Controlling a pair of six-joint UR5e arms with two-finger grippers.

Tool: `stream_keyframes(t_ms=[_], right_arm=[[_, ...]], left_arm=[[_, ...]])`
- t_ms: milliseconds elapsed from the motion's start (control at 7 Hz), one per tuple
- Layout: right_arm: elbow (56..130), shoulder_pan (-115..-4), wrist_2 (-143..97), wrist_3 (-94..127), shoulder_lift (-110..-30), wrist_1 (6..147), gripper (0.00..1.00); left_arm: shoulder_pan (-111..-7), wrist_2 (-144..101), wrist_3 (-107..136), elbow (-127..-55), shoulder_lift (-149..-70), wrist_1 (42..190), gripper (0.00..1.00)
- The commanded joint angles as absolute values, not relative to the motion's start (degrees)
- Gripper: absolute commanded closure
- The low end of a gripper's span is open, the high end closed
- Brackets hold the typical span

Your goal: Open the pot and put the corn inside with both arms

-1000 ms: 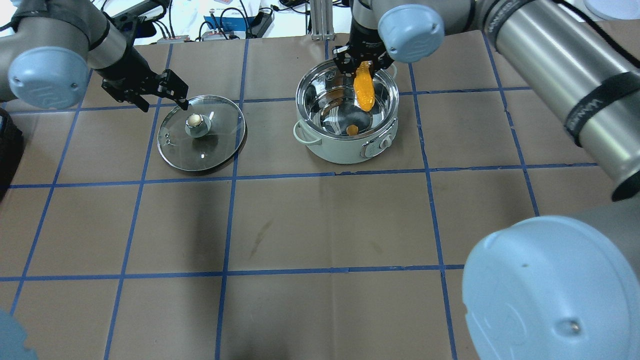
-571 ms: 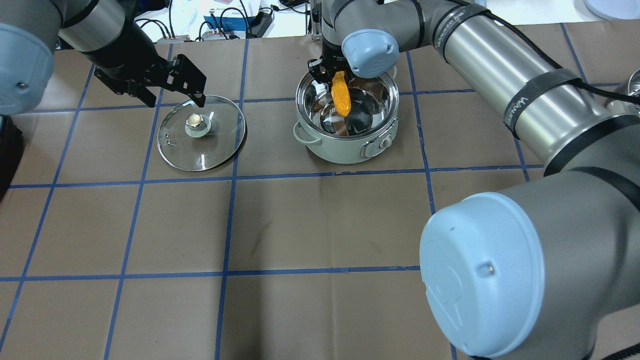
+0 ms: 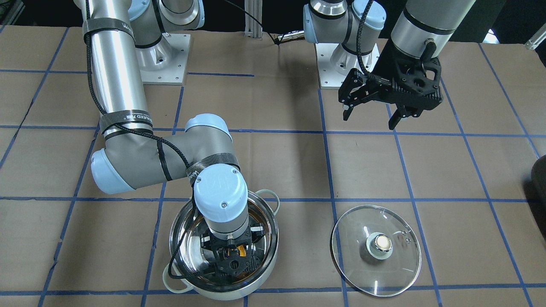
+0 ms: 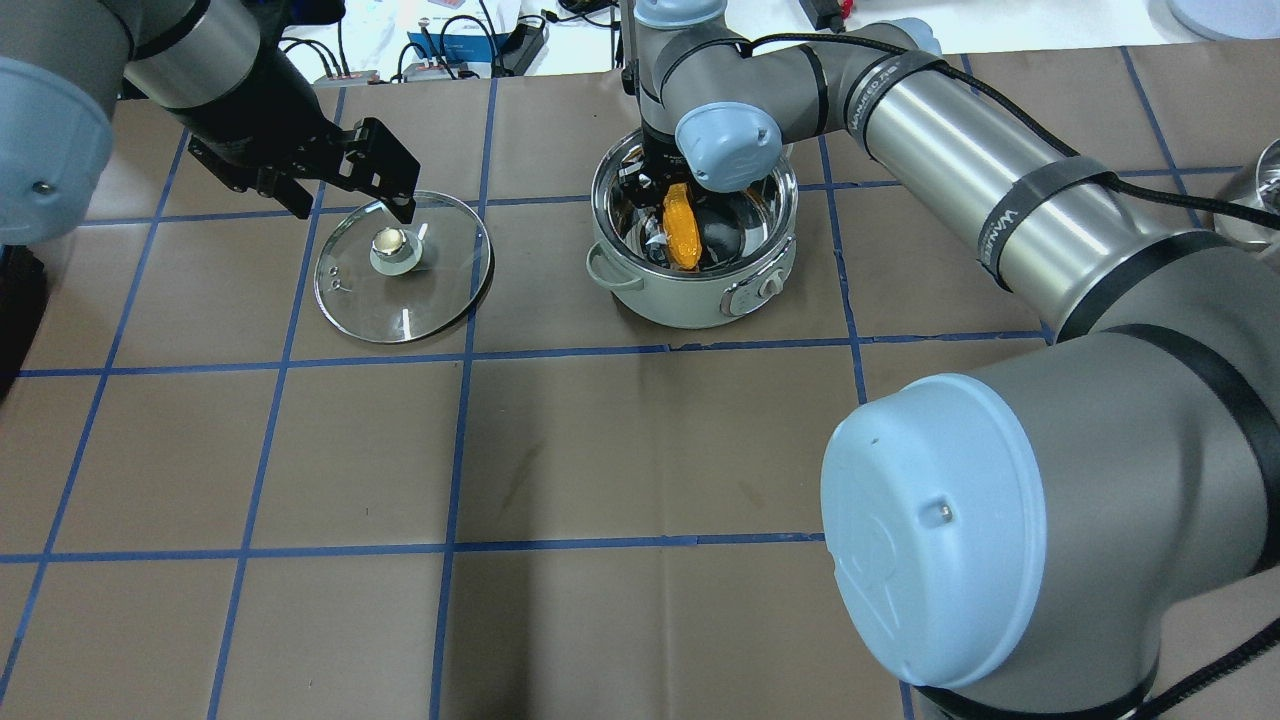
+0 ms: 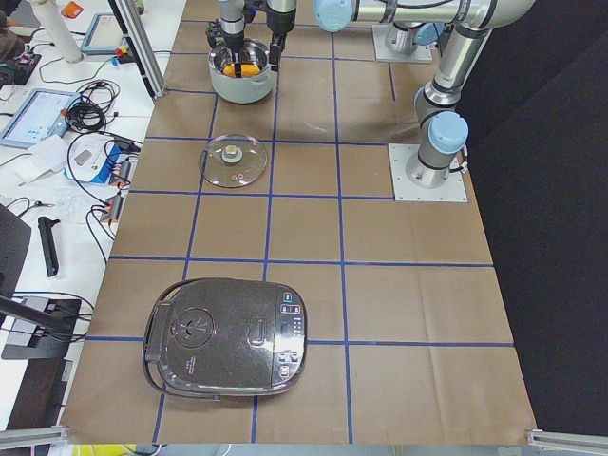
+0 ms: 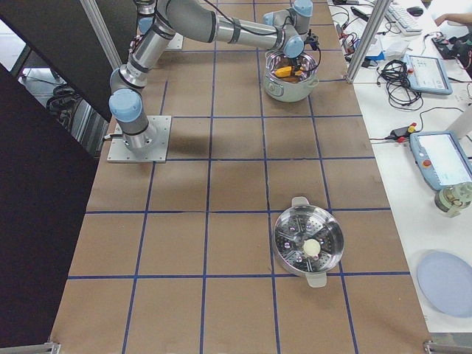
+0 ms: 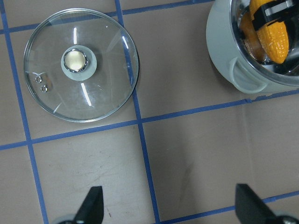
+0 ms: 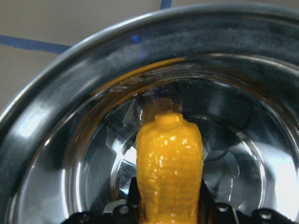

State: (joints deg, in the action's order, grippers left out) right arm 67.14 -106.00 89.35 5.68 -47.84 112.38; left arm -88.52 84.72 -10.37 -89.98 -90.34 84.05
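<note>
The steel pot [image 4: 680,300] stands uncovered at the table's far middle. My right gripper [image 4: 665,200] reaches down inside it, shut on the yellow corn [image 4: 680,228], which points tip-down at the pot's bottom. The right wrist view shows the corn [image 8: 169,168] between the jaws over the shiny pot floor [image 8: 56,140]. The front view shows the gripper [image 3: 232,256] within the pot rim [image 3: 172,243]. The glass lid [image 4: 400,300] lies flat on the table to the pot's left. My left gripper [image 4: 355,205] is open and empty, raised high over the table on the lid's near side.
A black rice cooker [image 5: 228,337] sits at the table's left end. A steel steamer pot [image 6: 308,240] stands at the right end, with a blue plate [image 6: 446,284] off the table beside it. Cables and devices line the far edge.
My right gripper has lowered the corn from above the rim down into the pot. My left gripper has lifted well up and moved back toward me.
</note>
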Motion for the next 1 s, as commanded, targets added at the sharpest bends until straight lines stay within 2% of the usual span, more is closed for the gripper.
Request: stream_keyframes(t_ms=[0, 143, 286, 571, 857], right_arm=[[66.97, -105.82, 89.38, 5.63, -48.68, 112.50, 0.04], [66.89, -105.73, 89.47, 5.63, -51.21, 112.41, 0.03], [67.15, -105.12, 89.47, 5.54, -55.59, 111.19, 0.08], [68.81, -103.11, 89.65, 4.23, -66.39, 100.35, 0.11], [76.50, -94.96, 88.69, -0.06, -80.35, 90.83, 0.11]], left_arm=[[-88.51, 84.73, -10.37, -89.91, -90.35, 84.02, 0.00], [-88.42, 84.90, -10.37, -89.83, -90.35, 84.02, 0.00], [-88.50, 85.08, -10.46, -90.09, -90.18, 84.11, 0.00], [-88.42, 85.60, -10.63, -90.35, -89.48, 84.81, 0.00], [-87.20, 88.59, -10.98, -90.70, -89.21, 84.90, 0.00]])
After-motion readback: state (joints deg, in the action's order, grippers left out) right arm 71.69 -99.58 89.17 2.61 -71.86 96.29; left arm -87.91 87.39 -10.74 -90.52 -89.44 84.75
